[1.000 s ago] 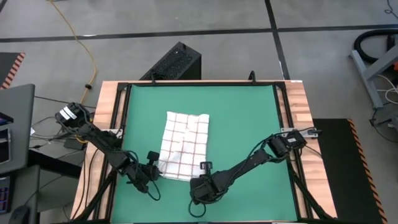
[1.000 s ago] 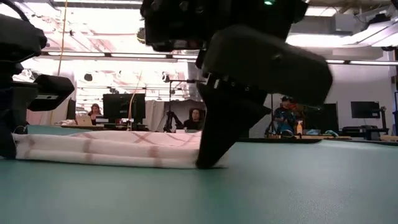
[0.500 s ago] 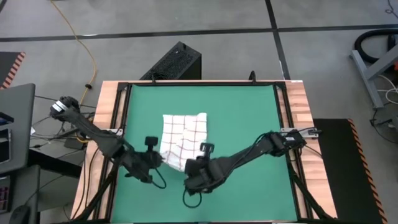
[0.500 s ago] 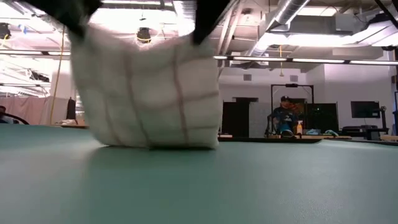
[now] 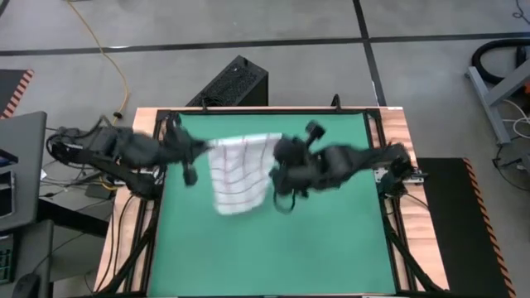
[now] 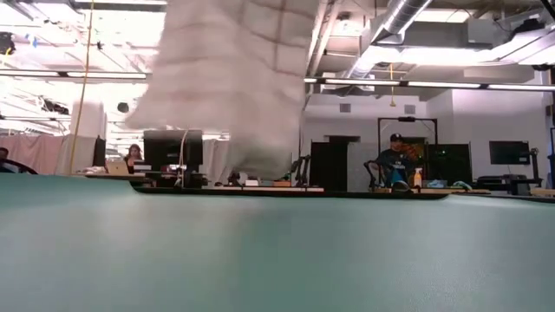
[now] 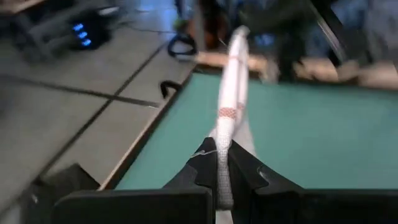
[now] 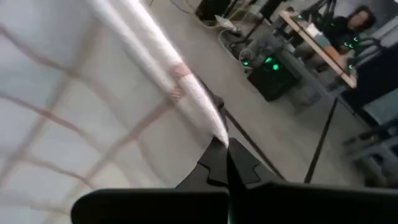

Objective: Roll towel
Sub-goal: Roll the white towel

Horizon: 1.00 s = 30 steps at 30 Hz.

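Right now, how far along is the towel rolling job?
Done: both grippers have pinched an edge of the checked towel, the left gripper and right gripper each shut on it. In hand: the towel hangs between them, lifted clear of the green mat, as the low view shows. Left: no roll is visible at all; the cloth must be laid down and rolled.

The towel (image 5: 242, 172), white with thin red check lines, hangs clear of the table, its top edge stretched taut between the left gripper (image 5: 197, 150) and the right gripper (image 5: 279, 153), the rest drooping below.
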Each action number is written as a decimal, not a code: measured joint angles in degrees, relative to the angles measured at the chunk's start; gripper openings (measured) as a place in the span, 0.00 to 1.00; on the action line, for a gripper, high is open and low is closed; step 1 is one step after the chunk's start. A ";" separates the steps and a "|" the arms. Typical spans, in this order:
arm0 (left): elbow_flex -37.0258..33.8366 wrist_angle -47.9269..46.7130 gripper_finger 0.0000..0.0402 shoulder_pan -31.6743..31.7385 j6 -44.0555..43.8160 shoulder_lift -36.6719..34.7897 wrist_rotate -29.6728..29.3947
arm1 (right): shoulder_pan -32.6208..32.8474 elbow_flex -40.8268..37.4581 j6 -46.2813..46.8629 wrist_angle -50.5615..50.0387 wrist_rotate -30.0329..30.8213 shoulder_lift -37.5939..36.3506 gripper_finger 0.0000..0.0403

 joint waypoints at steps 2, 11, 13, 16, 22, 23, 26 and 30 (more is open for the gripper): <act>0.34 2.39 0.00 4.62 -3.96 0.20 6.94 | -1.60 -0.06 -12.53 8.66 -8.22 -1.28 0.00; 0.38 2.18 0.00 15.00 -9.24 5.93 18.47 | -6.47 -0.04 -23.88 16.16 -14.77 -2.83 0.00; 0.38 1.72 0.00 15.06 -11.20 6.14 19.23 | -7.11 -0.04 -23.42 11.28 -12.90 -1.71 0.00; 0.40 0.86 0.00 14.25 -14.69 6.70 30.13 | -8.07 -0.25 -16.53 1.36 -7.06 -1.09 0.00; 0.34 1.44 0.00 14.91 -12.12 9.47 38.62 | -8.44 -0.11 -25.92 3.04 -22.92 0.51 0.00; 0.35 -0.55 0.00 15.23 -11.08 9.32 33.67 | -8.42 -0.14 -25.51 2.20 -20.09 0.60 0.00; 0.38 -6.11 0.00 18.00 -6.73 9.20 20.29 | -10.16 -0.10 -23.29 -1.31 -19.00 0.17 0.00; 0.38 -9.63 0.00 24.48 3.07 9.13 14.82 | -14.76 -0.02 -24.15 -3.89 -18.27 0.33 0.00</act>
